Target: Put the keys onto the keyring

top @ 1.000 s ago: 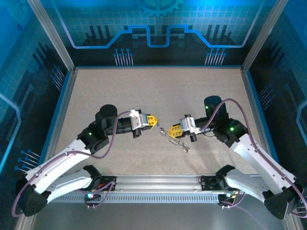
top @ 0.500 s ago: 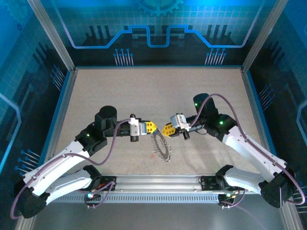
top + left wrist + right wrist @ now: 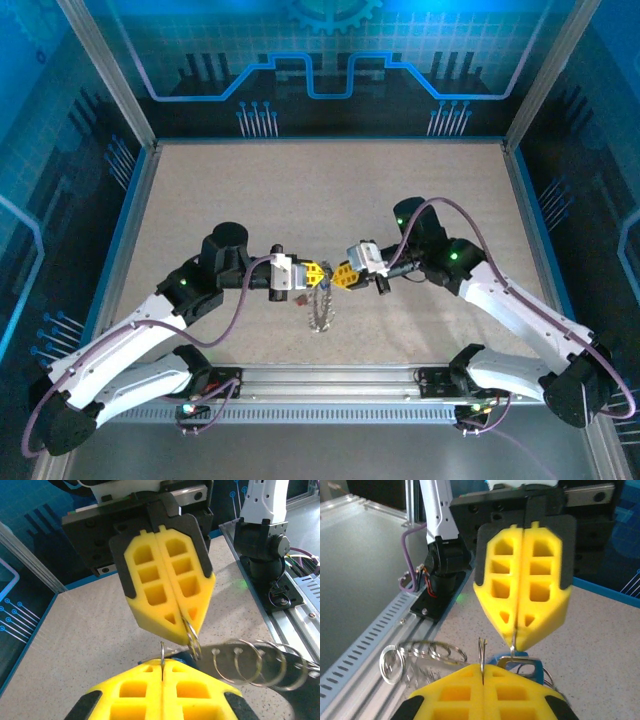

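In the top view my left gripper (image 3: 317, 271) and right gripper (image 3: 339, 277) meet tip to tip above the table (image 3: 330, 190). The keyring (image 3: 321, 308), a silver jagged loop of small linked rings, hangs edge-on below them. The left wrist view has my left gripper (image 3: 162, 666) shut on a thin wire loop. Opposite it, my right gripper (image 3: 186, 626) pinches one split ring, and the keyring's other rings (image 3: 245, 660) trail right. In the right wrist view my right gripper (image 3: 482, 669) is shut on that split ring. There the blue key (image 3: 521, 664) hangs from the left gripper (image 3: 515, 637). The red key is hidden.
The aluminium rail (image 3: 330, 380) with both arm bases runs along the near table edge, just below the hanging ring. Blue-lit enclosure walls (image 3: 330, 90) stand on the far side and both flanks. Bare sandy tabletop stretches behind the grippers.
Both grippers have closed in on each other, the right arm swinging left. The keyring turned from face-on to edge-on under the fingertips.
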You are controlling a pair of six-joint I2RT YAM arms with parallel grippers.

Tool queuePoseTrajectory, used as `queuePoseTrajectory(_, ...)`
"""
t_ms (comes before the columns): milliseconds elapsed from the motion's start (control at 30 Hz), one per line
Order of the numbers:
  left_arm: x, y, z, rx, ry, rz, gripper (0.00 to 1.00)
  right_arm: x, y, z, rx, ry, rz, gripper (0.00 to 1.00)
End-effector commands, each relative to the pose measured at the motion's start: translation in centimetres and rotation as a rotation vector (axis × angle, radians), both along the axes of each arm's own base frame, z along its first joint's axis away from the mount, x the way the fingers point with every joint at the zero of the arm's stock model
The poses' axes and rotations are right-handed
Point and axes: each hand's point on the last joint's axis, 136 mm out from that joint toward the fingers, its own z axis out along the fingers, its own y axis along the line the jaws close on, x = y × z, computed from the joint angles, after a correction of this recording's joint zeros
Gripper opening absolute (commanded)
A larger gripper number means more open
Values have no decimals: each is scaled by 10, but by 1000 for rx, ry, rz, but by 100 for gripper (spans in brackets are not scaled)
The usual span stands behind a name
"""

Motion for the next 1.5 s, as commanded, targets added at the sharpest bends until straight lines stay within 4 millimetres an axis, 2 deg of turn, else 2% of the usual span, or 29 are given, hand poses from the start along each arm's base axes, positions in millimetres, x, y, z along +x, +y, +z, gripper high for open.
queuePoseTrajectory(0, -10, 1, 2, -9, -19, -36, 0, -6, 7, 1, -26, -172, 6, 0)
queuePoseTrajectory(133, -8, 9, -12, 41, -34, 5, 0, -11, 11, -11, -54, -388, 1, 0)
queuePoseTrajectory(200, -9, 14, -18, 63, -40, 21, 0, -12, 11, -7, -39, -456, -9, 0)
queuePoseTrajectory(333, -14, 22, -24, 86, -39, 31, 0, -16, 6, -18, -44, -550, 2, 0)
queuePoseTrajectory(467, -22, 28, -26, 97, -53, 25, 0, -16, 4, -21, -54, -590, 18, 0)
queuePoseTrajectory(733, -34, 29, -42, 125, -37, -26, 0, -15, 10, -13, -34, -614, 32, 0)
queuePoseTrajectory(1033, -41, 28, -39, 109, -49, -42, 0, -23, 12, 5, 30, -614, 48, 0)
queuePoseTrajectory(1100, -42, 27, -39, 102, -53, -44, 0, -25, 13, -2, -1, -591, 69, 0)
queuePoseTrajectory(1167, -42, 27, -39, 101, -58, -44, 0, -25, 15, 3, -8, -577, 74, 0)
queuePoseTrajectory(1467, -36, 21, -43, 84, -71, -33, 0, -30, 24, -4, -55, -396, 113, 0)
